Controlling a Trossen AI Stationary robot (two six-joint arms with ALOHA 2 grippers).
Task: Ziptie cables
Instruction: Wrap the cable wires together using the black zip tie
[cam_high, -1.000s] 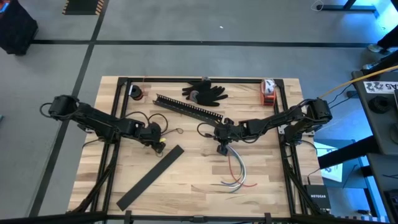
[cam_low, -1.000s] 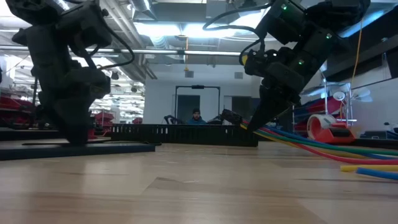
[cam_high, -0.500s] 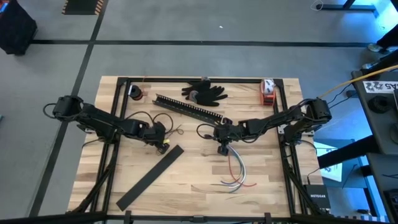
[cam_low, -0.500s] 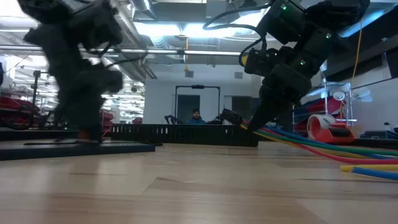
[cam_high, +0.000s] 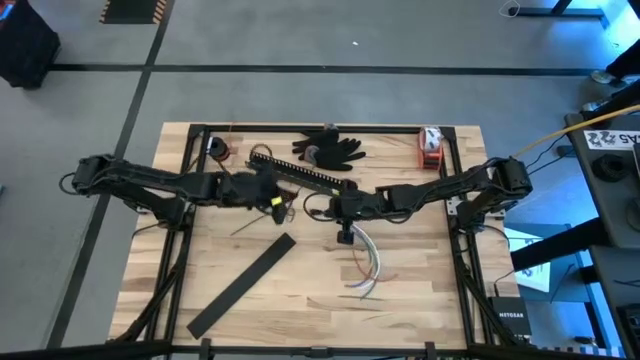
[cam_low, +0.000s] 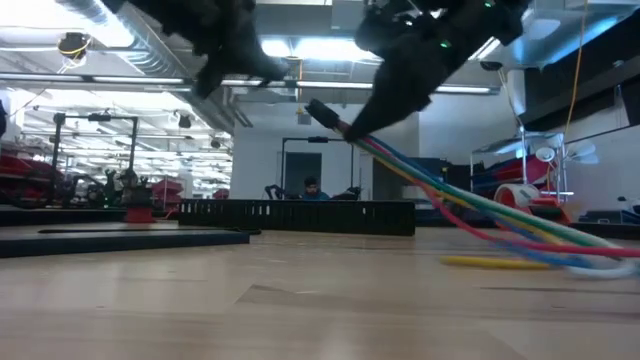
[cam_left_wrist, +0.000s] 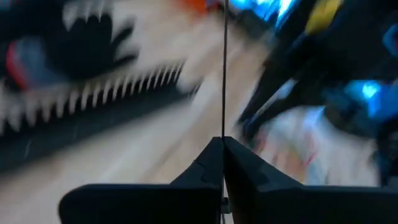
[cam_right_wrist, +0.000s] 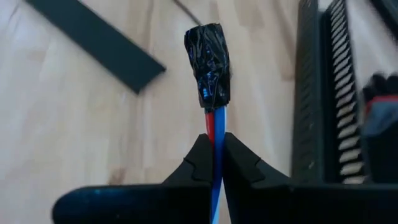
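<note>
The cables (cam_high: 366, 268) are a bundle of coloured wires bound at one end with black tape (cam_right_wrist: 208, 59). My right gripper (cam_high: 345, 234) is at mid-table, shut on them just behind the tape. In the low view the cables (cam_low: 470, 210) slant down from the raised gripper (cam_low: 350, 125), and their free ends lie on the table. My left gripper (cam_high: 274, 203) is raised near the comb-slotted bar and is shut on the ziptie (cam_left_wrist: 224, 74), a hair-thin dark strip. Both grippers are above the table, a short way apart. My left gripper pinches the ziptie by one end (cam_left_wrist: 224, 132) between its two fingertips. The strip sticks straight out beyond the fingers, in line with them, lifted clear of the table. My right gripper pinches the cables just behind the taped end (cam_right_wrist: 214, 118), between both fingers and along the bundle. The taped end pokes out past the fingertips. That end is lifted; the wires hang slanting, with their free ends (cam_low: 590, 265) on the table.
A long black comb-slotted bar (cam_high: 305, 175) lies toward the far side, just beyond both grippers. A black glove (cam_high: 330, 148), an orange-red object (cam_high: 430, 148) and a small reel (cam_high: 217, 150) lie along the far edge. A flat black strip (cam_high: 240, 287) lies near left. A person (cam_low: 314, 186) is far behind.
My left gripper has risen off the table and moved right and toward the far edge, to the comb-slotted bar. My right gripper has risen and shifted a little left. The cables' taped end has been lifted with it and the free ends dragged slightly left along the table.
</note>
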